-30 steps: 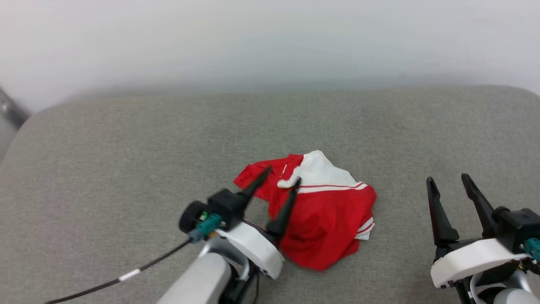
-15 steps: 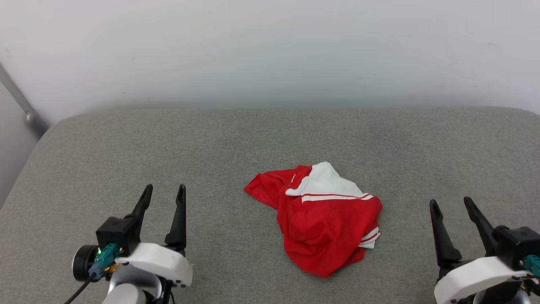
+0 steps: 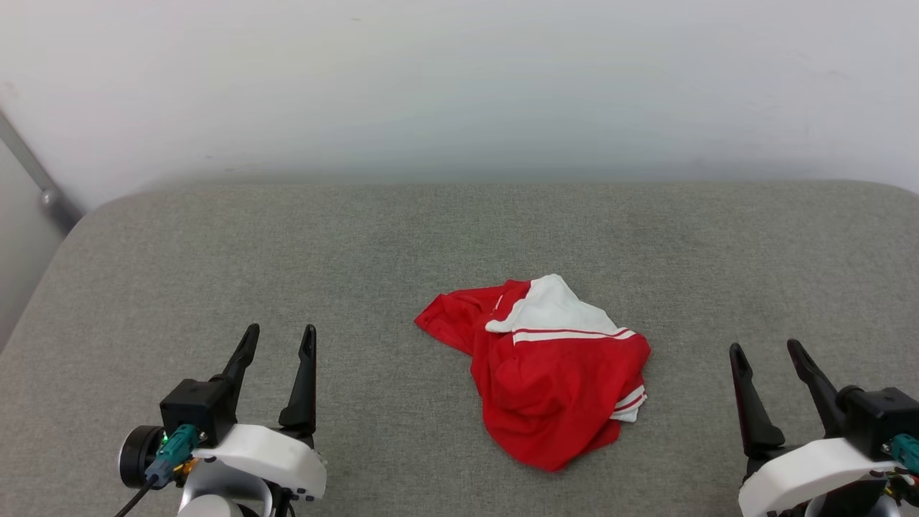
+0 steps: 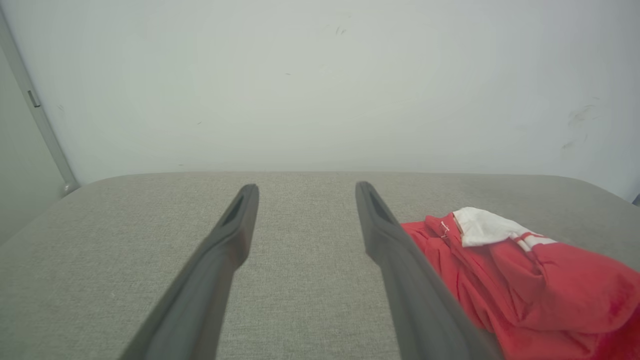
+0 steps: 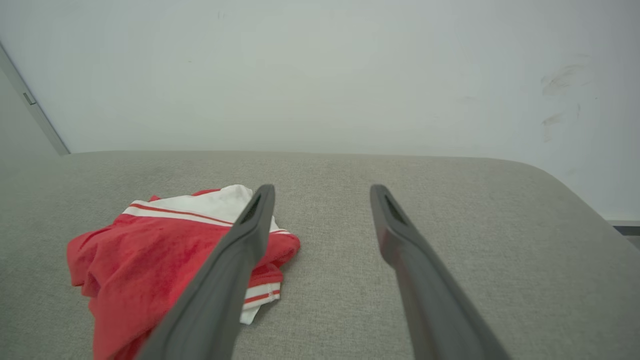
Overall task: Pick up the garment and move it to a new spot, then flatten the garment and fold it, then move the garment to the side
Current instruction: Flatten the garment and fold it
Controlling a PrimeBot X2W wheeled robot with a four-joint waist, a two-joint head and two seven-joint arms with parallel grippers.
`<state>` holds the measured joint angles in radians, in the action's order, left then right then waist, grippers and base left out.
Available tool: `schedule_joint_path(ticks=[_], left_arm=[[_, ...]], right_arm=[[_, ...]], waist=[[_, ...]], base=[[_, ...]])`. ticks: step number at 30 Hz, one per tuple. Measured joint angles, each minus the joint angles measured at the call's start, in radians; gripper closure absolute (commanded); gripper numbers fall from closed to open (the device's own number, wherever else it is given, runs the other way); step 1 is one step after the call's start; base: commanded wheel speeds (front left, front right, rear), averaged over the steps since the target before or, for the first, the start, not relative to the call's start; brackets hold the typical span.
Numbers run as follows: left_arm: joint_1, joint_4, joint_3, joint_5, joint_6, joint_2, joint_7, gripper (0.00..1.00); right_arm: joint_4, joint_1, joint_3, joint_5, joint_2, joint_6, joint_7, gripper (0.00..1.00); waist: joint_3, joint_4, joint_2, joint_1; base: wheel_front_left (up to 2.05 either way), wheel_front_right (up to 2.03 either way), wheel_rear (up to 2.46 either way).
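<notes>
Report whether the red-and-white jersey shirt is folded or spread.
Neither: the red-and-white jersey shirt lies crumpled in a heap on the grey fabric surface.

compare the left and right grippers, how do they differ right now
The left gripper sits left of the shirt; the right gripper sits right of it. In the head view the left gripper's fingers lean rightward, while the right gripper's fingers lean leftward, so each pair tilts toward the shirt. Shared: both are open, hold nothing, and sit apart from the shirt over the grey cushion.
</notes>
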<state>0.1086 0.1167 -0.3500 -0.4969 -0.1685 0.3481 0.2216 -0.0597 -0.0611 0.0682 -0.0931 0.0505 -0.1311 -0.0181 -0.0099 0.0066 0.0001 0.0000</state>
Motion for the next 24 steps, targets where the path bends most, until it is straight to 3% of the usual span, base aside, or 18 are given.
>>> schedule_joint_path(ticks=[5, 10, 15, 24], left_arm=[[0.002, -0.009, -0.004, 0.0, 0.0, 0.001, 0.0, 0.0], [0.021, -0.026, -0.012, 0.001, -0.001, -0.008, 0.002, 0.0], [0.048, -0.036, -0.023, 0.009, -0.002, -0.021, 0.011, 0.0], [0.094, -0.013, -0.048, 0.015, 0.027, -0.054, 0.025, 0.0]], right_arm=[[0.028, 0.004, 0.031, -0.025, 0.0, 0.0, -0.026, 0.0], [0.071, 0.058, 0.053, -0.059, 0.001, 0.0, -0.143, 0.0], [0.102, 0.232, -0.008, -0.107, 0.001, 0.0, -0.424, 0.0], [0.145, 0.437, -0.249, -0.226, 0.077, 0.0, -0.845, 0.0]], waist=[[0.003, 0.002, 0.0, 0.0], [0.015, 0.028, 0.0, 0.0], [0.047, 0.076, 0.0, 0.0], [0.102, 0.162, 0.0, 0.0001]], base=[[0.0, 0.0, 0.0], [0.0, 0.0, 0.0], [0.0, 0.0, 0.0], [0.0, 0.0, 0.0]])
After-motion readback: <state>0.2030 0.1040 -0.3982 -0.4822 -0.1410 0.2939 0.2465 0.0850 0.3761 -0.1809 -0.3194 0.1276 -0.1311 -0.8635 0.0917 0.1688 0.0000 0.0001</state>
